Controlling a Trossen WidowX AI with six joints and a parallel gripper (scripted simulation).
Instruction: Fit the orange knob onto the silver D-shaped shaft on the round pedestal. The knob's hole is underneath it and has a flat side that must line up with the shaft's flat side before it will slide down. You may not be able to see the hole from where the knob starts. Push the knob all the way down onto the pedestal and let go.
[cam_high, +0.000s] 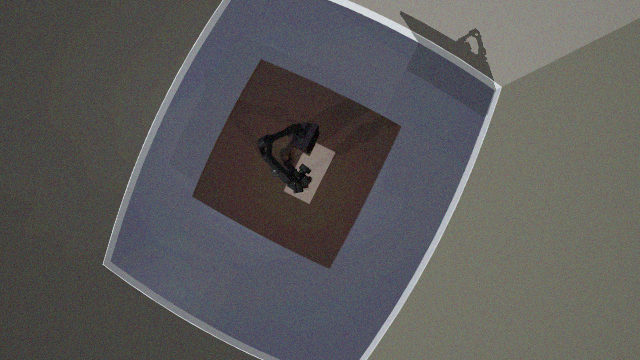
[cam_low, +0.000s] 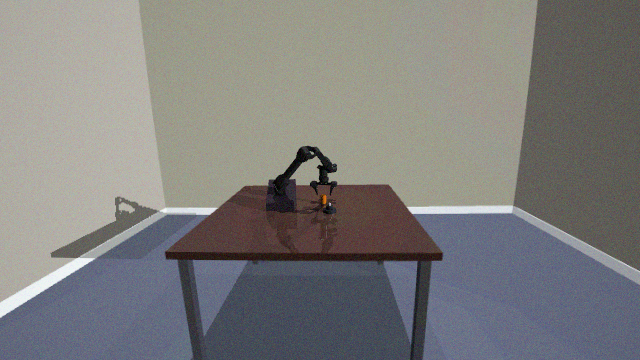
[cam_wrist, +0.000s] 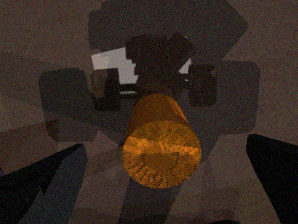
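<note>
The orange knob (cam_low: 324, 200) (cam_wrist: 161, 150) stands upright, a little behind and left of the round dark pedestal (cam_low: 329, 210) in the exterior view. The silver shaft (cam_low: 330, 204) shows as a small pale stub on the pedestal, with no knob on it. Its flat side is too small to tell. My gripper (cam_low: 324, 193) (cam_wrist: 169, 149) is open and empty above the knob, with its fingers wide on either side and apart from it. The wrist view shows the knob's round top. The hole underneath is hidden. In the top view the arm hides the knob.
The arm's dark box base (cam_low: 281, 196) stands to the left on the brown table (cam_low: 300, 240) (cam_high: 320, 240). A pale rectangle (cam_high: 320, 172) (cam_wrist: 107, 59) lies beneath the arm in the top view and shows partly in the wrist view. Arm shadows darken the surface around the knob.
</note>
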